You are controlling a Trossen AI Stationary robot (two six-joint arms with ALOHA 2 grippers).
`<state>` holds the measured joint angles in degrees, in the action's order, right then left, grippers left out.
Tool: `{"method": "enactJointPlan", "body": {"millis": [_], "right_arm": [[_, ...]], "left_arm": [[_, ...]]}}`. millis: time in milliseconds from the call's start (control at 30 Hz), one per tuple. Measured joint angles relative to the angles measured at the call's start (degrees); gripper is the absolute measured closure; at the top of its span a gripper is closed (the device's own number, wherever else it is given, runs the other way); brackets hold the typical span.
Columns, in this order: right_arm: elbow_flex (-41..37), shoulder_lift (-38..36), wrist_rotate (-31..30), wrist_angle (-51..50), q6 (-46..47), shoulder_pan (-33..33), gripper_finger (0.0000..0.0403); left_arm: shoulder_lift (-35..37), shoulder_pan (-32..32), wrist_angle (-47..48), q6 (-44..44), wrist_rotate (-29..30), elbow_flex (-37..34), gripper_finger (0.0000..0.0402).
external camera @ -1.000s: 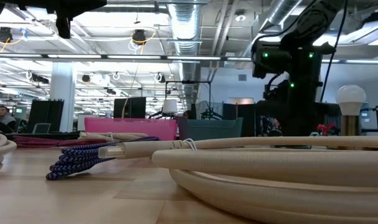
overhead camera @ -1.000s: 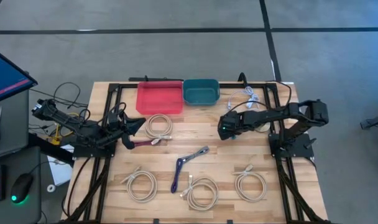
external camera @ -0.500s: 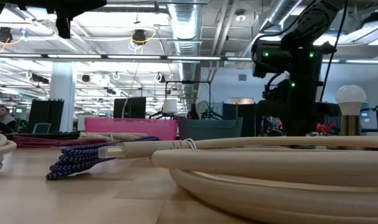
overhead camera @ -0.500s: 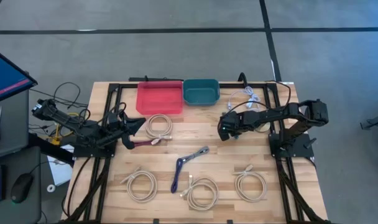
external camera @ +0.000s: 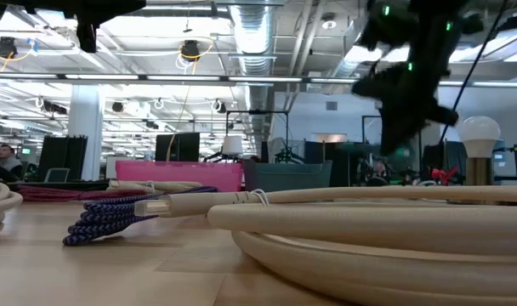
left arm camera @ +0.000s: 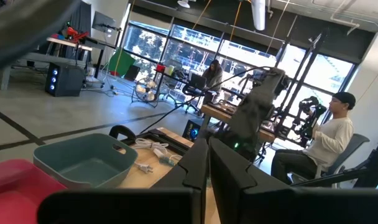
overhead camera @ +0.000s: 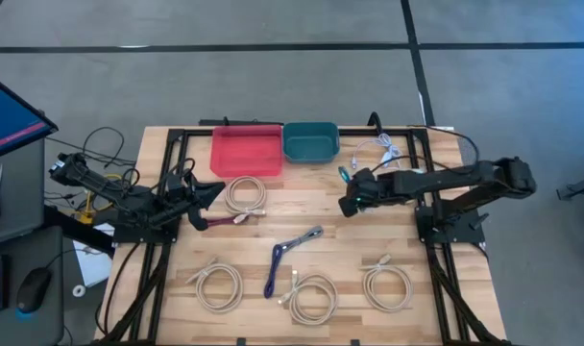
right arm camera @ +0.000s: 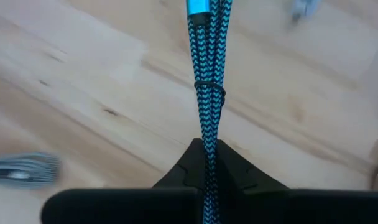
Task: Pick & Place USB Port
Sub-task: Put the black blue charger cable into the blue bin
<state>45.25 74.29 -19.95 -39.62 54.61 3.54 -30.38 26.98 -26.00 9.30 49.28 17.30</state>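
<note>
Cable in grasp: the right gripper [right arm camera: 207, 163] is clenched on a blue braided USB cable [right arm camera: 206, 93], folded into a tied bundle that projects beyond the fingertips, bright connector at its far end. In the high view this right gripper [overhead camera: 351, 199] sits over the table's centre-right, at about five o'clock from the teal bin [overhead camera: 310, 141] and well clear of it. The red tray [overhead camera: 246, 150] lies directly at nine o'clock of that bin.

Left gripper [overhead camera: 204, 194] waits at the table's nine o'clock edge, beside a cream cable coil [overhead camera: 245, 194]; its wrist view shows the fingers pressed together with nothing between them.

Handling assessment: the bundle appears light and limp, its braid giving fair friction. Being held near one end, the free length is likely to sag and swing in transit. A hold near the tie, where the strands are gathered, would be more secure. The connector looks like the only rigid part and should not be pinched.

Unsorted on the wooden table [overhead camera: 369, 240]: a purple braided cable [overhead camera: 284, 258] and further cream coils along the six o'clock edge.
</note>
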Motion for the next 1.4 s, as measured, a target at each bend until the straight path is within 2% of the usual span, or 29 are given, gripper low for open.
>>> {"method": "enactJointPlan", "body": {"millis": [200, 400, 600, 1067, 1400], "right_arm": [[8.6, -3.2, -3.6, -4.5, -9.0, -1.3, 0.0401], [17.5, -1.8, -5.7, -9.3, -18.2, 0.2, 0.0402], [20.5, 0.7, -5.6, -10.0, -26.1, 3.9, 0.0402], [31.7, 15.0, -0.8, -7.6, -47.9, 14.5, 0.0403], [40.4, 26.4, 2.8, -7.3, -56.7, 22.1, 0.0403]], "left_arm": [[0.0, 0.0, 0.0, 0.0, 0.0, 0.0, 0.0385], [0.0, 0.0, 0.0, 0.0, 0.0, 0.0, 0.0385], [0.0, 0.0, -0.2, 0.0, 0.0, 0.0, 0.0385], [0.0, 0.0, -0.3, 0.0, 0.0, 0.0, 0.0385], [0.0, 0.0, -0.3, 0.0, 0.0, 0.0, 0.0385]]}}
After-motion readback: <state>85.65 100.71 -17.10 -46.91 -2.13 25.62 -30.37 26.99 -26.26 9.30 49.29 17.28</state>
